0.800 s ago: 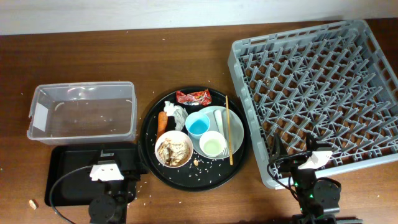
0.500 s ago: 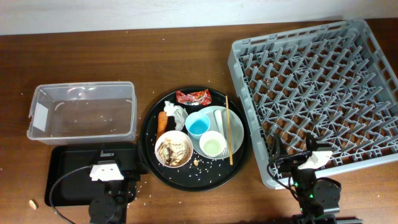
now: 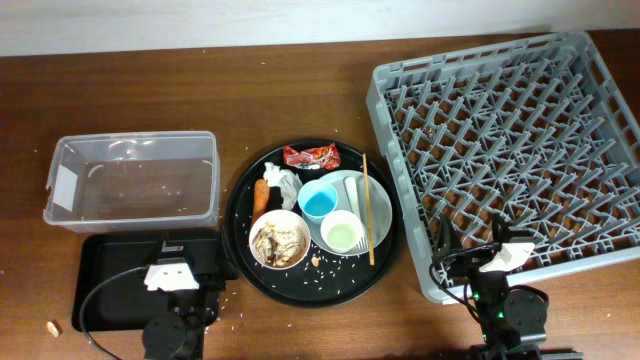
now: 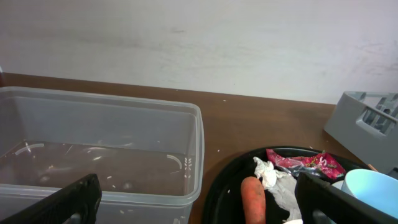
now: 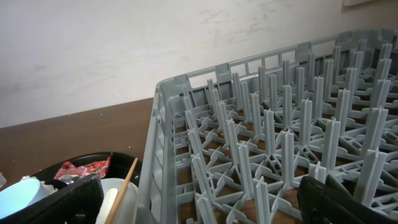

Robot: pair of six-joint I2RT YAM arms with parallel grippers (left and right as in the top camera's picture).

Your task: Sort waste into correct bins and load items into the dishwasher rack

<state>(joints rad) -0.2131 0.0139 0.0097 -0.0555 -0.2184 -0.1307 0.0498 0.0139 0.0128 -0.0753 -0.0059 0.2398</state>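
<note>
Nothing has changed in the last second: both arms sit parked as before and no item has shifted, so I judge the sorting not yet begun. My left gripper (image 4: 198,186) is spread wide and empty, as is the right gripper (image 5: 199,193). Nearly all the waste lies on the round black tray (image 3: 243,262): red wrapper (image 3: 311,156) at the far rim, carrot stub (image 3: 261,194) and tissue (image 3: 285,183) side by side, food scraps in the white bowl (image 3: 279,240). The blue cup (image 3: 319,201), white cup (image 3: 342,232) and chopstick (image 3: 367,208) rest on the plate (image 3: 378,228); the fork is probably there too, white on pale, hard to make out. The clear tub (image 3: 133,137) and shallow black tray (image 3: 105,290) hold no waste, and the rack (image 3: 520,150) no dishes. The round tray is crowded: its rim meets the shallow tray's corner and nears the rack wall, so the open room is bare table beyond the far rim.
</note>
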